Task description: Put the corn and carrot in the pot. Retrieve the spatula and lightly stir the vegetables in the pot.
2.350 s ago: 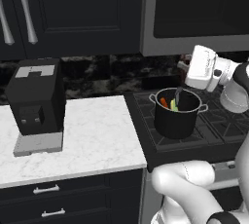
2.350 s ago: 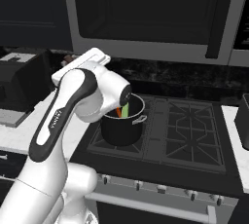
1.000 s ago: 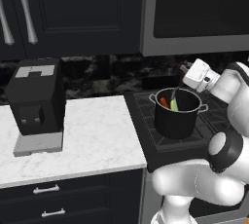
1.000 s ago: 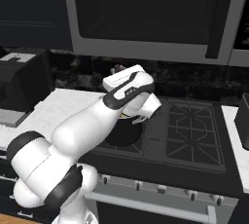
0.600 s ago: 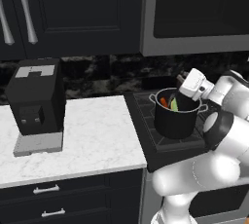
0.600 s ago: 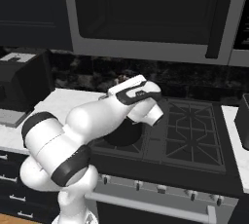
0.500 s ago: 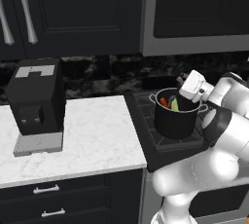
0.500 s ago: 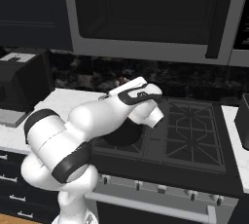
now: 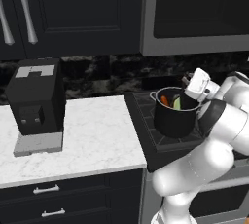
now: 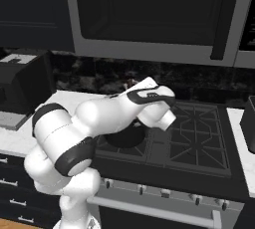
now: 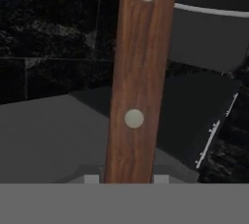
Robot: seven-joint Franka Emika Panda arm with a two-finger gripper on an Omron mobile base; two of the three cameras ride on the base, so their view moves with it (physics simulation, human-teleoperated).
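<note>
Nearest the hand point(image 9: 190, 83) is the spatula point(image 11: 138, 72). In the hand view its brown wooden handle, marked by two pale rivets, rises straight up between the two fingertips, so the hand is closed on the handle and the tool's long axis runs across the fingers. The blade end is out of sight past the top of that view, so its depth in the pot cannot be told.

Just beyond the handle, across the top of the hand view, curves the pale rim of the pot point(image 9: 174, 113). In the left base view the hand sits at the far right edge of that rim, its fingers pointing about level toward the back left, with the pot below and to its left. The pot stands on the dark stove point(image 9: 146, 121), just beside the white table point(image 9: 82, 140).

Farther in, inside the pot, lie the vegetables: the carrot point(image 9: 165, 101) shows orange toward the side away from the hand, and the corn point(image 9: 177, 103) shows pale green nearer the hand, both leaning against the inner wall.

The stirring stroke appears to turn on this: the vegetables lie ahead of and below the hand, along the spatula's own axis, so a short sweep across the pot's mouth should reach them.
</note>
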